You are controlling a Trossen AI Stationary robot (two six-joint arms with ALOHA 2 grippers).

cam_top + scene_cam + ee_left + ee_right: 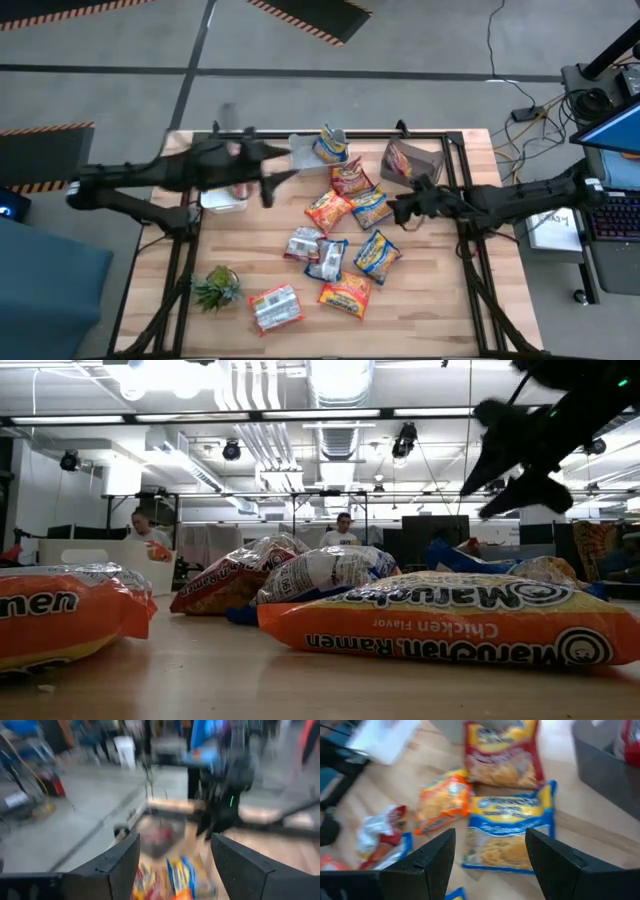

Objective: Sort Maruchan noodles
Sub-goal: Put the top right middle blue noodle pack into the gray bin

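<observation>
Several Maruchan noodle packets lie flat on the wooden table: a red-orange one (350,178), an orange one (328,210), blue-and-yellow ones (370,207) (377,253), and white-and-red ones (303,243) (275,307). Another orange packet (346,294) lies near the front, close to the low camera (450,630). My left gripper (275,172) hovers open above the table's far left, its fingers (117,865) with nothing between them. My right gripper (395,208) is open over the blue-and-yellow packet (507,832), clear of it.
A clear bin (305,150) at the far edge holds a blue-and-yellow packet (331,145). A grey bin (405,165) at the far right holds a red packet. A pale bin (225,197) sits at the left. A small green plant (217,287) stands near the front left.
</observation>
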